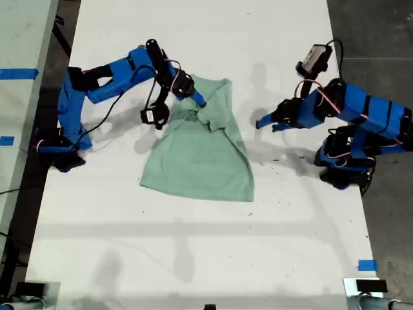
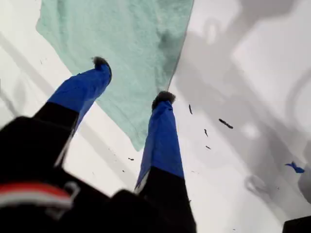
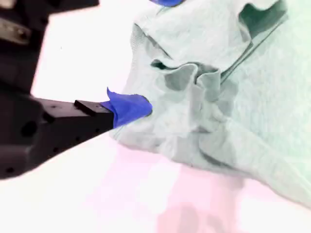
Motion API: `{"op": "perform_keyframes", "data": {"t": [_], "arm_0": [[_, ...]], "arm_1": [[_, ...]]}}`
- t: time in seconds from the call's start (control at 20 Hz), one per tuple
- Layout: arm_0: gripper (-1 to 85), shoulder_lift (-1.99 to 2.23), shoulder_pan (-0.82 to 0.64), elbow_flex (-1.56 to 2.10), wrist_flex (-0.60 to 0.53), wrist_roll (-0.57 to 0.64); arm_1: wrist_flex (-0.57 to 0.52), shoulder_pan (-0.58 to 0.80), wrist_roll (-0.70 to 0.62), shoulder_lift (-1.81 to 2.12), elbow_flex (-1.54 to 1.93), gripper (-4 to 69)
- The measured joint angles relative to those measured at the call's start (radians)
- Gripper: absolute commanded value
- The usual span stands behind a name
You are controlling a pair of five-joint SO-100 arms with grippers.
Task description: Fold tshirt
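**Mint tshirt bunched at mid-counter**

White counter fills the scene, and the tshirt lies near its middle, hem spread flat, collar end crumpled into folds. My second pincer sits right at that bunched cloth; whether it grips, I cannot tell. My first pincer hangs with jaws spread, nothing between them, just beside the shirt's edge toward the exterior view's right.

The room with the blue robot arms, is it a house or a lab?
Probably a lab or workshop: a bare white table marked with blue tape, wired arms fixed at its sides, and dark flooring, with only the tshirt laid out.
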Motion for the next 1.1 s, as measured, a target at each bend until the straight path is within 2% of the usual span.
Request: {"op": "perform_keyframes", "data": {"t": [0.1, 0.15, 0.25, 0.45, 0.75, 0.85, 1.1], "arm_0": [[24.3, 0.172, 0.000, 0.132, 0.112, -0.046], [23.3, 0.275, 0.000, 0.233, 0.118, -0.077], [22.8, 0.497, 0.035, 0.488, 0.107, -0.156], [22.1, 0.933, 0.201, 0.914, 0.080, -0.357], [22.6, 1.123, 0.471, 1.117, 0.075, -0.614], [22.3, 1.129, 0.517, 1.147, 0.074, -0.652], [22.0, 1.132, 0.522, 1.170, 0.046, -0.666]], "arm_1": [[0.000, -0.026, 0.002, 0.000, 0.000, 20.7], [0.002, -0.044, 0.005, 0.000, 0.000, 20.9], [0.018, -0.086, 0.026, 0.000, 0.000, 21.8], [0.100, -0.196, 0.089, 0.000, 0.000, 24.4], [0.183, -0.405, 0.224, -0.009, 0.000, 26.9], [0.187, -0.443, 0.252, -0.044, 0.000, 27.4], [0.187, -0.448, 0.252, -0.158, 0.000, 27.0]]}}
